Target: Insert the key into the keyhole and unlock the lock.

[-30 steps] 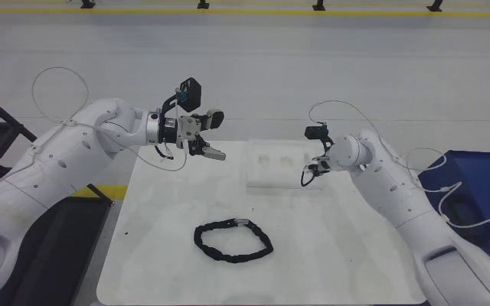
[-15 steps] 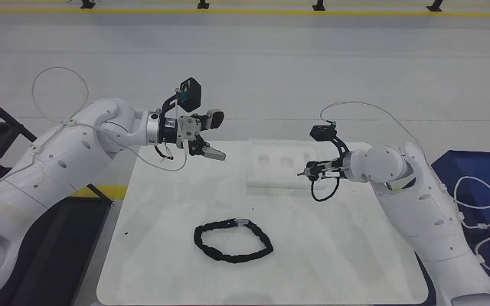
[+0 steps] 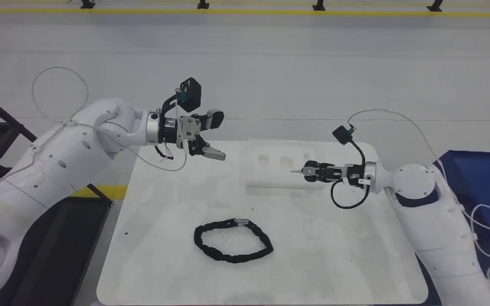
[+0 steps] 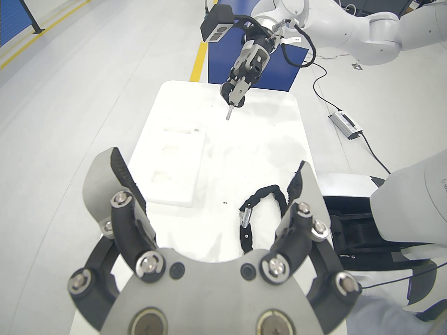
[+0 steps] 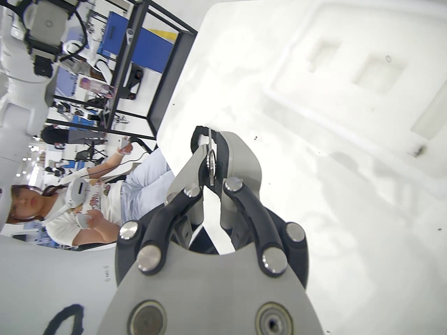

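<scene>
- The right gripper (image 3: 310, 171) is clamped on a small silver metal key (image 3: 296, 172), blade outward for insertion, close to the white foam tray (image 3: 264, 182).
- The left gripper (image 3: 212, 151), fingers spread, hovers beside the tray's opposite end, likely to steady the lock.
- The black fabric-sleeved chain lock (image 3: 232, 241) lies coiled in front of the tray, untouched.

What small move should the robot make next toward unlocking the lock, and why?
Probably carry the right gripper, shut on the key near the foam tray, toward the metal end of the chain lock. It lies apart on the table, and the left gripper is open.
</scene>
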You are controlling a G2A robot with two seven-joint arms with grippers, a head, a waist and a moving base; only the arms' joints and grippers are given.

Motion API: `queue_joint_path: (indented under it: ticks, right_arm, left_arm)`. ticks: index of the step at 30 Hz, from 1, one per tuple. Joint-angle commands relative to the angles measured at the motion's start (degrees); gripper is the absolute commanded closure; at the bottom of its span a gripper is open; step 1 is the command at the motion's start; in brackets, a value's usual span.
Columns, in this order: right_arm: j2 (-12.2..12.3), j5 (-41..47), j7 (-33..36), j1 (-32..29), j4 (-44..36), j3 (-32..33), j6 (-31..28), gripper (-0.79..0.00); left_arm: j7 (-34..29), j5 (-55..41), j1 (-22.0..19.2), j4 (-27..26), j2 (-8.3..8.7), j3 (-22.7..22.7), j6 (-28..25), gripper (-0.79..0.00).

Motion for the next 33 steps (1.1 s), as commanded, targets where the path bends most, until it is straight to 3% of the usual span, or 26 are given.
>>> queue_joint_path:
  ticks: [1,28,33]
  right_arm:
    - [-0.1,1.6,-0.9,0.0,1.3,0.2,-0.5,0.0]
    - [0.0,3.7,-1.7,-0.1,3.6,0.5,-2.2,0.0]
    - [0.0,3.7,-1.7,-0.1,3.6,0.5,-2.2,0.0]
  left_arm:
    - [0.0,0.0,0.0,0.0,0.0,0.0,0.0,-0.785]
    - [0.0,0.0,0.0,0.0,0.0,0.0,0.0,-0.785]
    - [-0.1,1.8,4.1,0.2,0.02,-0.3,0.4,-0.785]
